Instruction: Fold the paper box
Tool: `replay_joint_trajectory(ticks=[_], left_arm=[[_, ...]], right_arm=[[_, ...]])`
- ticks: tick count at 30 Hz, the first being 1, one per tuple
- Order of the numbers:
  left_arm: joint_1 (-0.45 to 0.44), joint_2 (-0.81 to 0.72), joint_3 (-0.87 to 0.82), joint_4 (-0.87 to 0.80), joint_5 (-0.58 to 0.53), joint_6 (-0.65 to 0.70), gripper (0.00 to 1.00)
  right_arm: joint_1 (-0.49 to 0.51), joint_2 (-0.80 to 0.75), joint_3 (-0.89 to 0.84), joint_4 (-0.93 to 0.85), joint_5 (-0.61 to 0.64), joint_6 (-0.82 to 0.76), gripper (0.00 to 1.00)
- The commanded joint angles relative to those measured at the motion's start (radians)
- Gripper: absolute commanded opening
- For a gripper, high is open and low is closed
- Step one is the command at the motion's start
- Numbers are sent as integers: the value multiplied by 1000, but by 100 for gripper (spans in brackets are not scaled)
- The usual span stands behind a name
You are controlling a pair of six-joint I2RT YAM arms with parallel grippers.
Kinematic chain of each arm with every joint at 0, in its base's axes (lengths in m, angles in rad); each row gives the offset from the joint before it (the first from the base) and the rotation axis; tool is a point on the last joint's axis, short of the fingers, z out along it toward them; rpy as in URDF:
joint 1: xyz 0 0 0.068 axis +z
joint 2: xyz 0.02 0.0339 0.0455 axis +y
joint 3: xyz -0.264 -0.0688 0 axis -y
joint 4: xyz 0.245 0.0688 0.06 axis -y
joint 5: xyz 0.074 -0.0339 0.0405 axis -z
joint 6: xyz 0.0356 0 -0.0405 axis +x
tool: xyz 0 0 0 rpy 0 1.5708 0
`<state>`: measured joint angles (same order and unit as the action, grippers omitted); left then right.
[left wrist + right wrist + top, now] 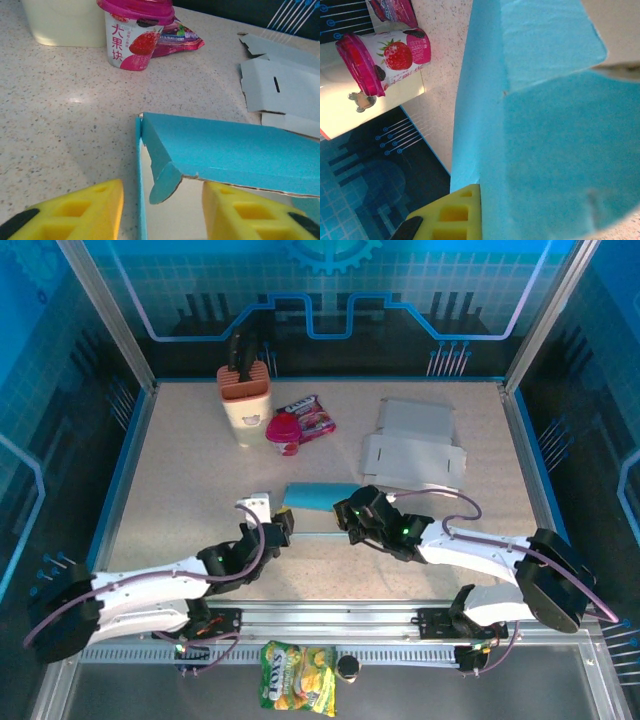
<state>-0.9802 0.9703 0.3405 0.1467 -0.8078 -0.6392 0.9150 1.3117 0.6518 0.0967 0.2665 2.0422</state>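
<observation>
My left gripper (162, 205): pads spread, straddling the blue paper box (235, 155) flap. Right gripper (356, 514): grip indeterminate. Risk: if unpinned, box slides, flap creases crooked.

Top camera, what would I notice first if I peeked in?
The bright blue paper box in the middle of the table, with the left arm and right arm meeting at it. Next, the pink strawberry cup at the back left beside a cream holder, and flat grey cardboard at the back right.
</observation>
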Motion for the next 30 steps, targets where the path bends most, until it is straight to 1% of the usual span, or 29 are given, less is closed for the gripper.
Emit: replay_joint_trajectory(ticks=[1,4,7,9,13,17,22,25,30], left_arm=[[-5,-96,14,-153,34,-63,51],[-3,-153,69,-271,39,-96,60],[11,-188,119,-336,62,-97,63],[44,-190,145,-353,120,-92,63],[176,-119,190,-405,291,-115,60],[265,3,192,-349,424,-92,60],[321,175,204,-207,532,-43,60],[340,248,211,-143,574,-29,56],[345,353,215,-107,582,-11,55]], right_arm=[[2,26,-36,-22,-20,-4,0],[2,29,-43,-18,-25,-9,0],[2,27,-49,-22,-24,-11,0],[4,28,-51,-15,-26,-14,0],[2,35,-56,-15,-31,-20,0],[2,43,-84,9,-45,-20,0],[-1,47,-116,41,-61,-29,0],[-7,49,-125,47,-69,-38,0],[-10,50,-135,49,-81,-43,0]])
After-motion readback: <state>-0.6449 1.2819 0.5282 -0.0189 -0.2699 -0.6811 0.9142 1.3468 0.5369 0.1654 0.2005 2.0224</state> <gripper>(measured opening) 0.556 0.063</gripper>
